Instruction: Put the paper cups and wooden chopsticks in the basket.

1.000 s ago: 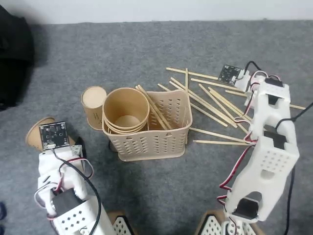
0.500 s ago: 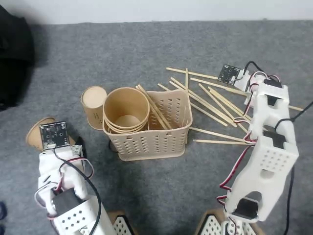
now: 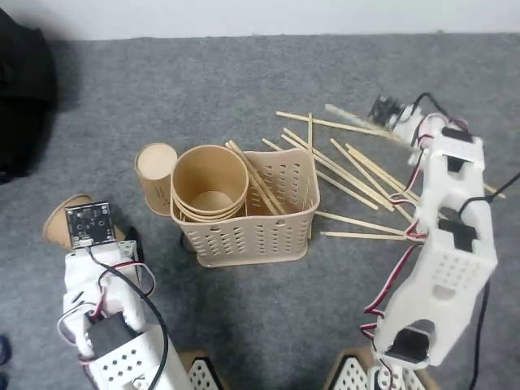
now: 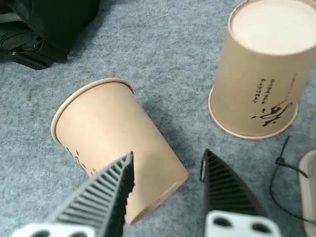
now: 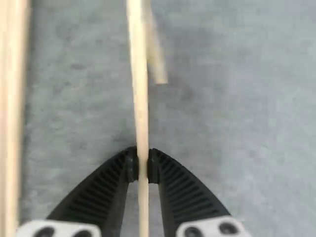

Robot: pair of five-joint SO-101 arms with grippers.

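High view: a chopstick pick-up is in hand at the far right, with two cups not yet gathered on the left.
On the grey carpeted tabletop, the beige perforated plastic basket sits at centre and already holds nested brown paper cups and a few sticks. Just left of it stands an upturned brown paper cup, and nearer left a tipped brown paper cup lies under the left arm's fingers, which are spread wide and hold nothing. Loose pale wooden chopsticks are scattered to the right of the basket. The right arm's fingers pinch one wooden chopstick narrowly. The next move likely calls for carrying it left over the rim without it swinging, then releasing.
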